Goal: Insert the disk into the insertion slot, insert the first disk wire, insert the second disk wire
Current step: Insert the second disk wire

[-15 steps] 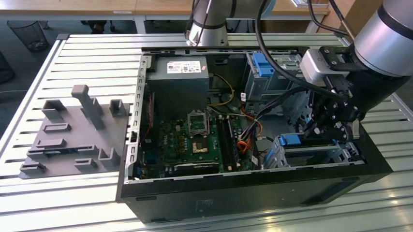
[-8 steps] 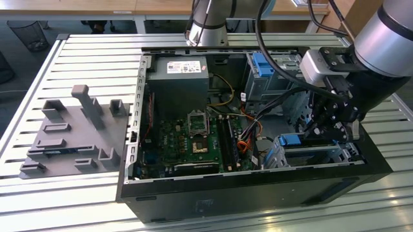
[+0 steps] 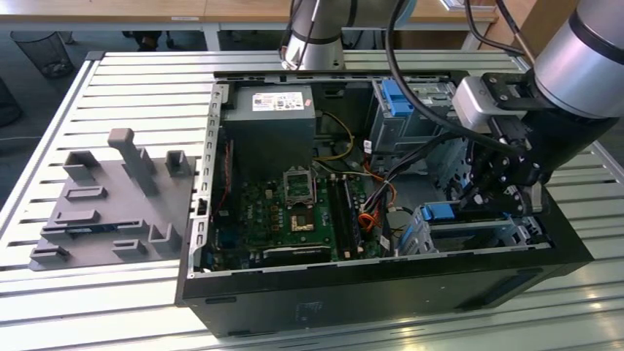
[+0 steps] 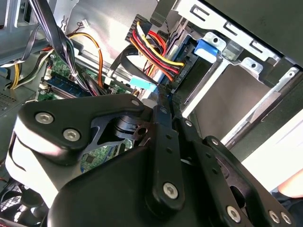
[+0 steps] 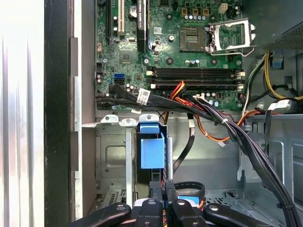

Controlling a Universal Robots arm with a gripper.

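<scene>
The disk sits inside the insertion slot (image 3: pixel 487 235), a low perforated metal cage at the exterior view's lower right of the open computer case. Only the disk's blue carrier end (image 3: pixel 439 213) (image 5: pixel 151 149) (image 4: pixel 207 47) shows. My gripper (image 3: pixel 478 207) (image 4: pixel 164 92) (image 5: pixel 162 187) reaches down just beside that end. Its fingers are drawn close together on a black wire connector (image 4: pixel 176 78) with red, yellow and black leads, right at the drive's edge. A light blue wire connector (image 4: pixel 142 82) (image 5: pixel 185 199) lies next to the fingers.
A green motherboard (image 3: pixel 292 208) fills the case middle, below a grey power supply (image 3: pixel 268 110). A taller cage with a blue latch (image 3: pixel 395 95) stands behind the arm. Black cable bundles (image 5: pixel 227 127) cross above the slot. A grey fixture plate (image 3: pixel 107 205) lies at the exterior view's left.
</scene>
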